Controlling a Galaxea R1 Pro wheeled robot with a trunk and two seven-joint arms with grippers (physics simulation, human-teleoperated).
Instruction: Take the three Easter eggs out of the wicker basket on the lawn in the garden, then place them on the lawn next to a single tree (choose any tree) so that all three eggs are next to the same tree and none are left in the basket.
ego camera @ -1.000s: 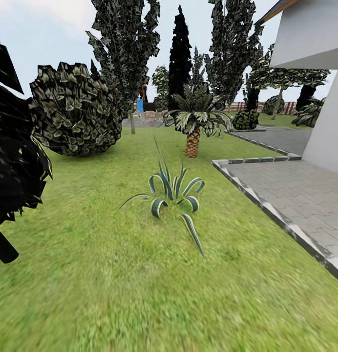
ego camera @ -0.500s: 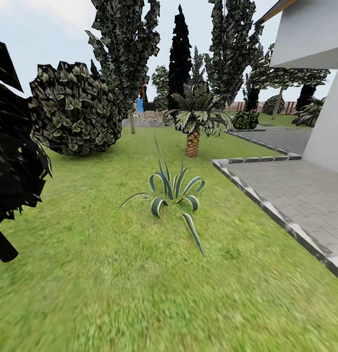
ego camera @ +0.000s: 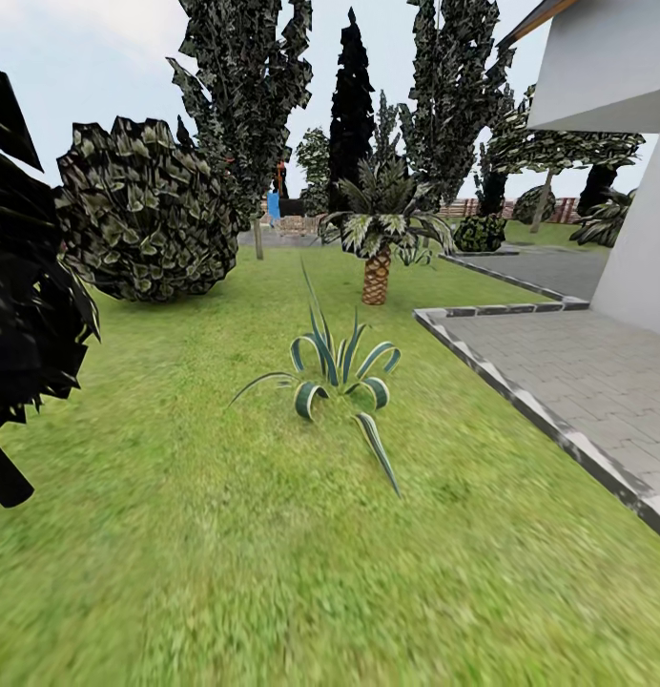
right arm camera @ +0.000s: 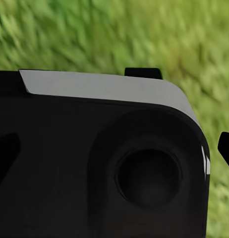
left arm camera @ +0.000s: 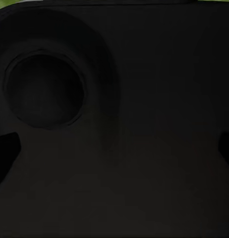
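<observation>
Robot is almost still on bright green mottled lawn (ego camera: 177, 534); steer around striped spiky plant (ego camera: 338, 377), scanning for basket; jaws' state unclear.

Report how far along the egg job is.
Nothing looks done yet: no egg lies on the lawn in the head view. In hand: the robot seems to be standing almost still; ahead are a spiky plant, a palm, a round bush and paving. The right wrist view shows blurred grass beyond a dark robot part. Left: find the basket, take out three eggs, set them by one tree.
</observation>
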